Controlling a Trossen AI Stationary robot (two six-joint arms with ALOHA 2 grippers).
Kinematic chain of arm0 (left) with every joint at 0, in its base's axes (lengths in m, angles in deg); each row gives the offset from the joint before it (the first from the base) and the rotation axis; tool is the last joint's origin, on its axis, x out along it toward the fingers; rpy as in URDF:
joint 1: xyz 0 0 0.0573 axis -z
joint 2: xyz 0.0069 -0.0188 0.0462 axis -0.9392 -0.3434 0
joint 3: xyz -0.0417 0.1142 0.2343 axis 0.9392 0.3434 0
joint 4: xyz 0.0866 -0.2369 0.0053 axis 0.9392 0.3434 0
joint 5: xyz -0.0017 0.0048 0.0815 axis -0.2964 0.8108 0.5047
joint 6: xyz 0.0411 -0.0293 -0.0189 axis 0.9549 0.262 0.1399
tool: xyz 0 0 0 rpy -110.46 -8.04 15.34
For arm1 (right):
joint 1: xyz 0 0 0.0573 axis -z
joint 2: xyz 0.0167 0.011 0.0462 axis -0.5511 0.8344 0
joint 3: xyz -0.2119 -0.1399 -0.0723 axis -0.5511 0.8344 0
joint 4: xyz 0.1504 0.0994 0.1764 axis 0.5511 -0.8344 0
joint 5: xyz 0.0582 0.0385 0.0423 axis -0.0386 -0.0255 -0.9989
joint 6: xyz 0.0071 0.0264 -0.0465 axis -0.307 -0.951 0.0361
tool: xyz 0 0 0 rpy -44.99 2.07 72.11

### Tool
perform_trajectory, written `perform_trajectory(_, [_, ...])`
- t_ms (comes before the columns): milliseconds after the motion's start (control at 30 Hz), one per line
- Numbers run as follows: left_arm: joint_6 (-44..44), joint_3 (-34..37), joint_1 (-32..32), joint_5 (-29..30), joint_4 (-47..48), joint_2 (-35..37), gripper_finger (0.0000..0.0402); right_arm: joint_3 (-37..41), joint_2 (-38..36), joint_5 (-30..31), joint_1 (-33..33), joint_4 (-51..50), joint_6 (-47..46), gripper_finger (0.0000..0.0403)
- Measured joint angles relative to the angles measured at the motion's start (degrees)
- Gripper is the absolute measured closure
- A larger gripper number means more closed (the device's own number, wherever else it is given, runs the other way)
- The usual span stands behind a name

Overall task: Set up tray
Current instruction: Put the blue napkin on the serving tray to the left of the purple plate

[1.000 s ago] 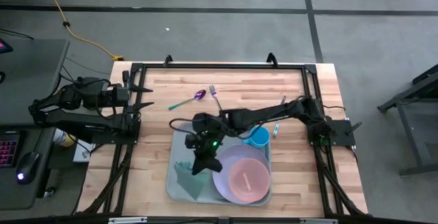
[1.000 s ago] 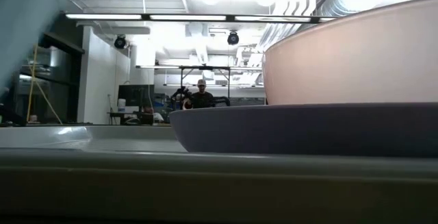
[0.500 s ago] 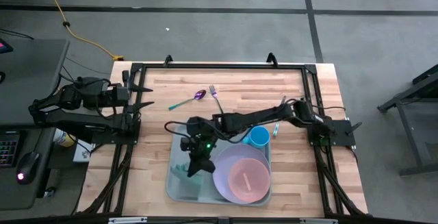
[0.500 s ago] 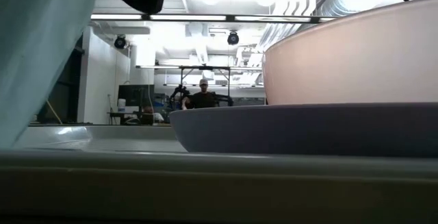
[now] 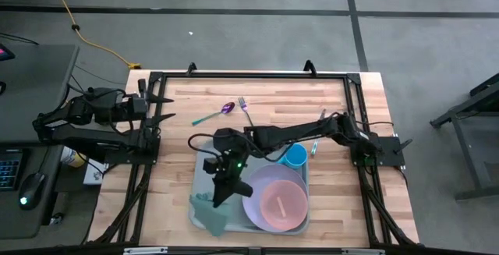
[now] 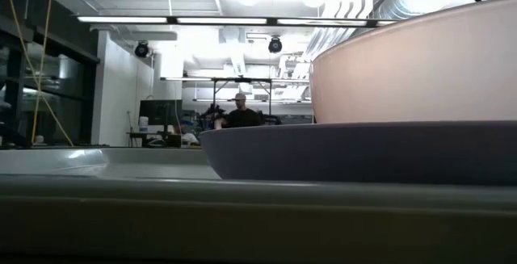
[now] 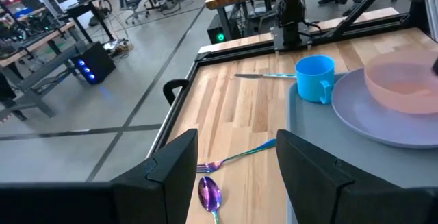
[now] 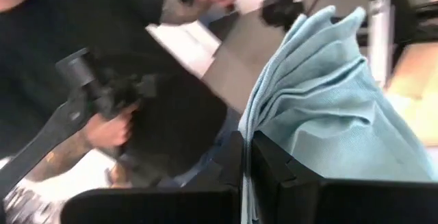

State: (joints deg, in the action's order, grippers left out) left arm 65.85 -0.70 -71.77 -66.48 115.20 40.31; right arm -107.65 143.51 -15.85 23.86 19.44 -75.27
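Observation:
The pale grey-green tray (image 5: 204,171) lies near the table's front edge; its rim (image 6: 242,207) fills the low view. It holds a lavender plate (image 5: 265,208) with a pink bowl (image 5: 282,204) on it, and a blue cup (image 5: 295,156). My right gripper (image 5: 221,195) hangs over the tray's left part, shut on a pale blue cloth (image 5: 207,212) that reaches to the tray's near left corner. My left gripper (image 7: 236,176) waits open at the table's left edge. My right gripper pinches the cloth between its two fingers at a bunched edge (image 8: 248,157), several folds together. The fingers reach toward the table's near edge. The cloth (image 8: 321,94) spreads out beyond the fingertips in pleats; whether its far end touches the tray, I cannot tell.
A purple spoon (image 5: 214,115) and a fork (image 5: 245,107) lie on the bare wood beyond the tray, and a thin utensil (image 5: 315,145) lies right of the cup. A black frame runs round the table. A person's hand (image 8: 109,125) shows in the room behind.
My right gripper has risen a little with the cloth, swinging first toward the left and then back, and has rolled its wrist. The cloth has shifted toward the tray's near left corner and has gone out of the low view, where it showed at the left before.

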Motion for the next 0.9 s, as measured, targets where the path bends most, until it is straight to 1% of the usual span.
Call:
perform_trajectory(133, [0.1,0.0,0.0,0.4,0.0,0.0,0.0174,2.3,0.3,-4.8,-0.2,-1.4,2.5,0.0403])
perform_trajectory(233, [0.1,0.0,0.0,0.6,0.0,0.0,0.0174,2.8,1.1,-7.4,0.1,-1.4,3.7,0.0403])
perform_trajectory(433, [0.0,0.0,0.0,0.6,0.0,0.0,0.0174,2.9,3.7,-9.2,1.8,0.8,4.0,0.0403])
perform_trajectory(633, [0.0,0.0,0.0,1.3,0.0,0.0,0.0174,2.8,6.6,-12.5,2.4,7.8,-0.2,0.0403])
perform_trajectory(833, [0.0,0.0,0.0,1.8,0.0,0.0,0.0174,2.9,8.7,-15.8,2.1,8.6,-0.8,0.0403])
perform_trajectory(900, [0.0,0.0,0.0,1.9,0.0,0.0,0.0174,2.8,9.3,-16.1,2.2,8.0,-0.3,0.0403])
